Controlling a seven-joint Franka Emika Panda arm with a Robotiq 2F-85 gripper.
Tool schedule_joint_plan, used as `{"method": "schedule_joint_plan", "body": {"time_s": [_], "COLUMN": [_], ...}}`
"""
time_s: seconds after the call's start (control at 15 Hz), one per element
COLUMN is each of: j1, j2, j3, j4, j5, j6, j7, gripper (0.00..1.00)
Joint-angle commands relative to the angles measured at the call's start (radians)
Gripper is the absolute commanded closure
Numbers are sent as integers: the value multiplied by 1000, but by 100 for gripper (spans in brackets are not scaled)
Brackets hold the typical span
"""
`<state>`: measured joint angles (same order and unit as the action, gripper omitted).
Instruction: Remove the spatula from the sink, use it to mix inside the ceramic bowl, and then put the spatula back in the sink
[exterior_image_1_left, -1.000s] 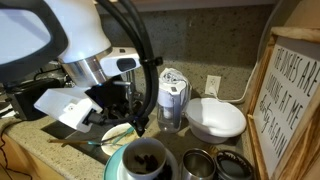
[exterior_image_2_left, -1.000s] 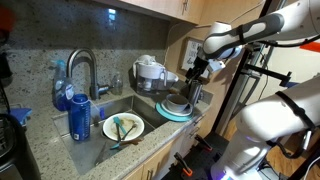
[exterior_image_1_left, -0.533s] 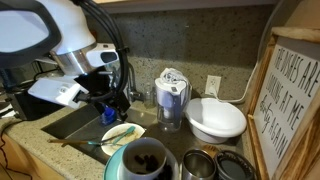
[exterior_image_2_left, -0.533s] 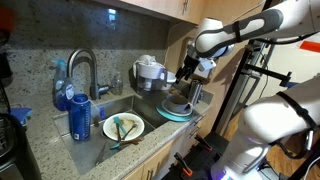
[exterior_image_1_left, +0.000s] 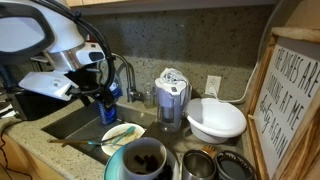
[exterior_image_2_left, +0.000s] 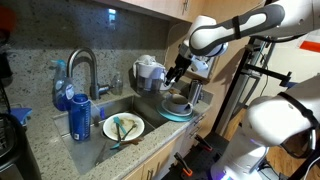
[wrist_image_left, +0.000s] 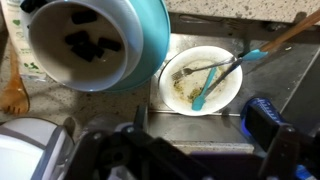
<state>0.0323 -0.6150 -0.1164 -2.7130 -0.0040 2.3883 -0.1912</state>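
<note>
The spatula (wrist_image_left: 288, 36), wooden-handled with a teal head, is seen lying slantwise in the grey metal sink (wrist_image_left: 295, 85). The whitish ceramic bowl (wrist_image_left: 157, 40), with dark pieces (wrist_image_left: 80, 42) inside, is set upright on the bench (exterior_image_1_left: 45, 160) beside the sink.

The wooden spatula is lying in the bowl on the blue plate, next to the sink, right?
Not quite. The spatula is lying in the sink, with its blue end at the white plate. The wrist view shows this. The bowl on the blue plate does sit next to the sink, but only dark bits are in it.
</note>
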Motion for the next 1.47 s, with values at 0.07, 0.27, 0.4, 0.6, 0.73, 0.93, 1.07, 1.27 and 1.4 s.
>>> {"method": "schedule_joint_plan", "body": {"time_s": [0.07,0.27,0.4,0.6,0.73,0.93,1.07,1.27,1.4], "j1": [77,134,172,216,237,246,236,216,202], "j2": [60,127,190,283,357,447,497,556,561], "j3": [5,9,7,3,5,18,38,80,113], "j4": [25,45,67,102,145,209,251,304,309], "j5": [82,133,172,240,297,384,433,483,503], "j6": [23,51,75,103,103,82,64,45,70], "j7": [-30,-46,-73,-133,-190,-287,-344,-402,-422], "gripper": [0,0,0,0,0,0,0,0,0]}}
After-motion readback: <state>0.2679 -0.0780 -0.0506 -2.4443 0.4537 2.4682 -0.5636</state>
